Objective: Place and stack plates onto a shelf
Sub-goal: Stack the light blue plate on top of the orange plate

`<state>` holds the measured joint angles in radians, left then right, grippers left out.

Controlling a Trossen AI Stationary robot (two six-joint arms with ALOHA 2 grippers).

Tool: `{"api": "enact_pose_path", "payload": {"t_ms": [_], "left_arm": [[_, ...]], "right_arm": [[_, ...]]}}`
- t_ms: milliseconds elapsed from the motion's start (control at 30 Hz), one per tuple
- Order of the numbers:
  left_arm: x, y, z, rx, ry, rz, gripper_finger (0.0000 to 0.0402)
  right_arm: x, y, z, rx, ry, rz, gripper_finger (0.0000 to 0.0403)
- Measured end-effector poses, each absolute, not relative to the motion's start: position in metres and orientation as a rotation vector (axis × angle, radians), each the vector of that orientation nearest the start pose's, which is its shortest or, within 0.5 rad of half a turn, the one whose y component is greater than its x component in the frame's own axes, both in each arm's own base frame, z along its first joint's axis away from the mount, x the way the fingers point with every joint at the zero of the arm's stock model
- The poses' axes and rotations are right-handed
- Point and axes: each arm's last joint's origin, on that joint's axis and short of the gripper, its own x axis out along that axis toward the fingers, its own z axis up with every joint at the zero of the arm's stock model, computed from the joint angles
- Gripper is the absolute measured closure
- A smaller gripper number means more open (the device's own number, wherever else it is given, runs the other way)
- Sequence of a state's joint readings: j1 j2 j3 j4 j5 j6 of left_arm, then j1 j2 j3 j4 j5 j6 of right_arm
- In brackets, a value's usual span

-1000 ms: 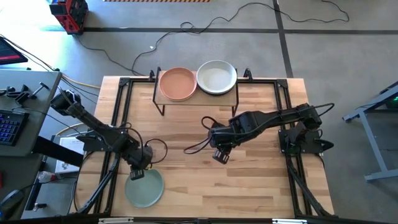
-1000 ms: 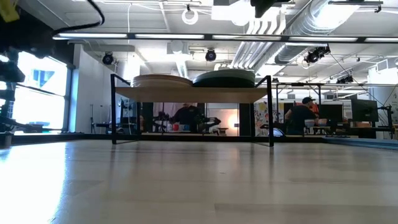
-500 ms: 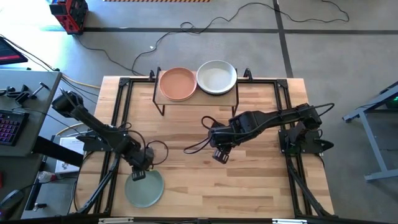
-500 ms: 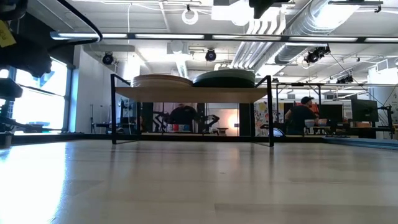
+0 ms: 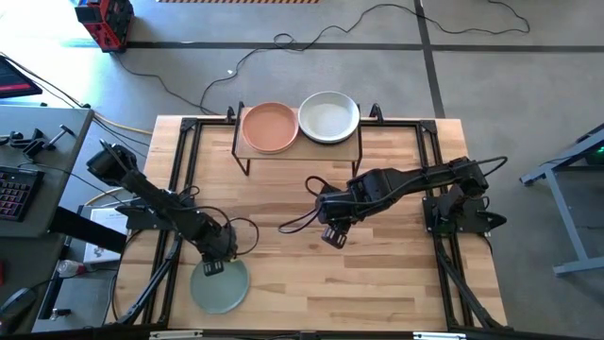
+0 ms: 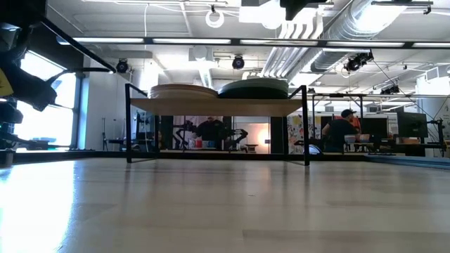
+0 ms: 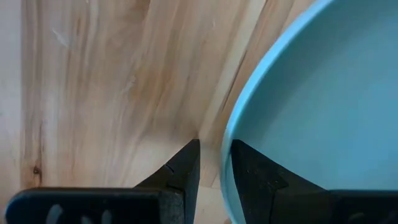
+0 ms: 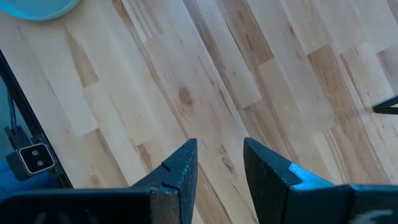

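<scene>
No writing or label can be read anywhere. The wooden tabletop [image 5: 377,274] carries the shelf [image 5: 300,142] at its far edge, holding a peach plate [image 5: 270,127] beside a whitish plate [image 5: 328,116]. A pale green plate [image 5: 220,286] lies near the front edge; the left gripper [image 5: 214,267] straddles its rim, jaws narrowly parted, one finger inside and one outside. The right gripper [image 5: 331,236] hangs mid-table, jaws slightly apart, gripping nothing.

Overhead camera looks straight down; table-level camera faces the shelf [image 6: 216,105], shared with overhead; wrist cameras look closely down at the tabletop [image 8: 261,74].
</scene>
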<state>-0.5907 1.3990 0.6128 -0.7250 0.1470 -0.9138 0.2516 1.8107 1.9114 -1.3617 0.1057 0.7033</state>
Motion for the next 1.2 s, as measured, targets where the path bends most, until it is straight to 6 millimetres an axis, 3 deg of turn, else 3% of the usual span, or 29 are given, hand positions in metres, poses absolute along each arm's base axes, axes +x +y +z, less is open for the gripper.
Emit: {"api": "enact_pose_path", "payload": {"t_ms": [200, 433, 800, 1200], "left_arm": [[0.162, -0.114, 0.134, -0.366, 1.622, 0.14, 0.0329], [0.162, -0.114, 0.136, -0.382, 1.598, 0.12, 0.0394], [0.162, -0.114, 0.139, -0.432, 1.593, 0.136, 0.0399], [0.153, -0.103, 0.17, -0.639, 1.471, 0.2, 0.0401]], "right_arm": [[0.34, 0.084, 0.352, 0.386, 1.213, -0.31, 0.0293], [0.341, 0.085, 0.353, 0.39, 1.201, -0.304, 0.0293], [0.345, 0.084, 0.354, 0.375, 1.171, -0.275, 0.0293], [0.35, 0.066, 0.355, 0.268, 1.1, -0.374, 0.0266]]}}
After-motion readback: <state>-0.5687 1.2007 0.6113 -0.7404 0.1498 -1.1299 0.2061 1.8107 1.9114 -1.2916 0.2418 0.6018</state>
